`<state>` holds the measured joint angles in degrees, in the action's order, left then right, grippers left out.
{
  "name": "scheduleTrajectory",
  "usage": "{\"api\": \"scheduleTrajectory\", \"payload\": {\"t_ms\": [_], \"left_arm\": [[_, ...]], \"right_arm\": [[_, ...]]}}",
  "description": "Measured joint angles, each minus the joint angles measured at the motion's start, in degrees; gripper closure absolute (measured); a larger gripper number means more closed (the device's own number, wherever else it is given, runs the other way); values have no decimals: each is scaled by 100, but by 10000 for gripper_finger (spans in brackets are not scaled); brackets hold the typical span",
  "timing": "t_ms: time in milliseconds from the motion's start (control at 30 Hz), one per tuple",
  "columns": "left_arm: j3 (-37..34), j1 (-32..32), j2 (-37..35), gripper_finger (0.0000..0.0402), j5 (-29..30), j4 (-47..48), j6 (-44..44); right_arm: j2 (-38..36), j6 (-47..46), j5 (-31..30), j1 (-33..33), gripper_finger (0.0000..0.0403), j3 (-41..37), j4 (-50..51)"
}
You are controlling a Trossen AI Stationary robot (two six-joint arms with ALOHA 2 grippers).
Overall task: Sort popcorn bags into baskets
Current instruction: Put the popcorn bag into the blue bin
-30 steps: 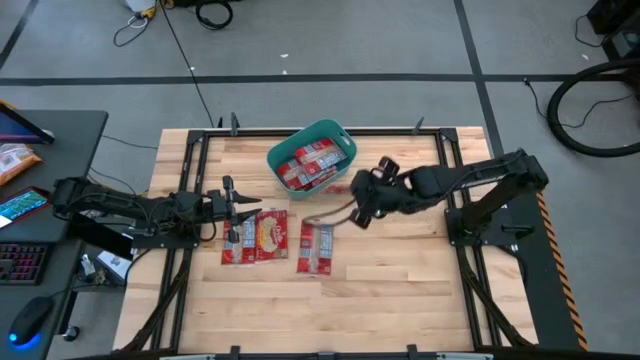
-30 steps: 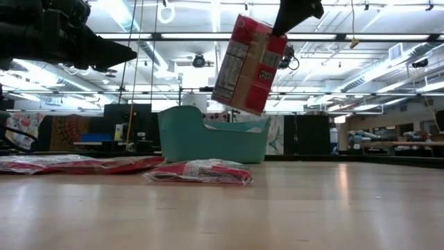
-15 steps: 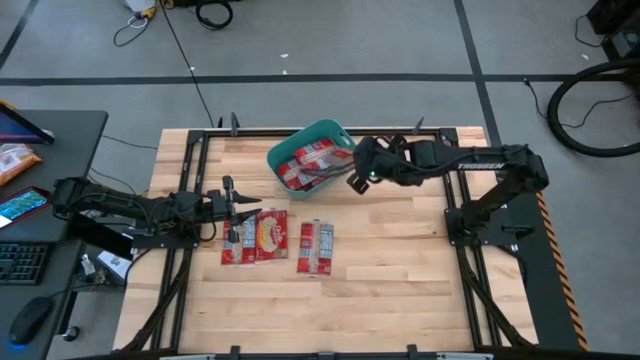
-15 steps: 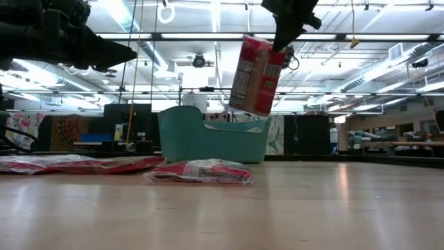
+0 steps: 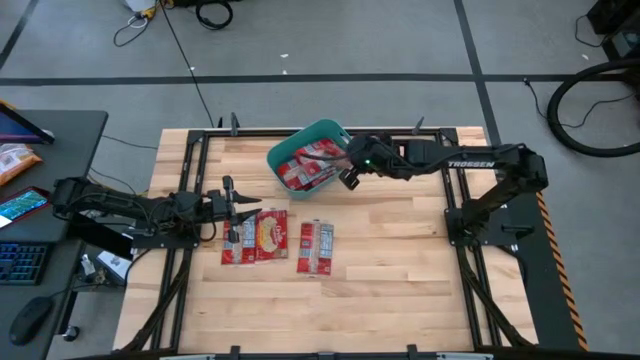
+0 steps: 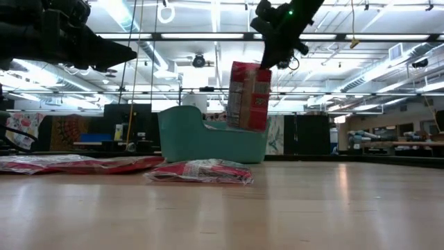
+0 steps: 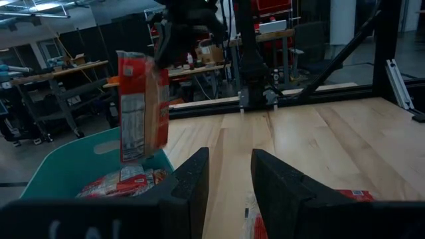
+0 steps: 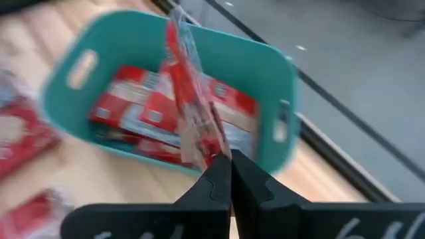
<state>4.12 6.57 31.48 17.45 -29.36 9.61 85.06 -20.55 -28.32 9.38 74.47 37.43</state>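
Note:
The teal basket (image 5: 300, 140) stands at the table's far middle with several red popcorn bags (image 8: 133, 109) lying in it. My right gripper (image 5: 349, 170) is shut on one more red popcorn bag (image 6: 250, 96), which hangs over the basket's right part. My left gripper (image 5: 236, 205) stands open and level at the table's left, with nothing between its fingers. It points right across the table, past the basket's near side. Three more popcorn bags lie flat on the table: two side by side (image 5: 256, 236) under the left gripper's tips and one (image 5: 315, 247) to their right. My right gripper pinches the hanging bag's top end (image 8: 214, 154) between its two shut fingers. The fingers slant downward from the table's right side. The bag hangs nearly upright below them, lifted clear, with its lower end (image 6: 244, 123) about level with the basket's rim (image 6: 208, 119).
The table's metal frame posts (image 5: 445, 150) stand near the right arm's base. A desk at the left holds a keyboard (image 5: 20, 262) and an orange-and-white packet (image 5: 14, 160). Bare wood (image 5: 400, 270) spreads over the table's near half.
My right gripper, still shut on the bag, has gone toward the table's far edge and a little left, from over the bare wood to over the basket. The bag has sunk toward the rim and turned from tilted to nearly upright.

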Motion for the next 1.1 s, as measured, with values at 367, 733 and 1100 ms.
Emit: {"api": "scheduleTrajectory", "payload": {"t_ms": [367, 733, 1100], "left_arm": [[-2, 0, 0, 283, -2, 0, 2], [0, 0, 0, 283, -2, -2, 2], [-1, -2, 1, 283, 9, -56, 3]], "right_arm": [[15, 110, 972, 5, 400, -614, -1262], [19, 63, 1541, 7, 367, -1038, -2589], [19, 109, 1619, 3, 364, -1038, -2844]]}}
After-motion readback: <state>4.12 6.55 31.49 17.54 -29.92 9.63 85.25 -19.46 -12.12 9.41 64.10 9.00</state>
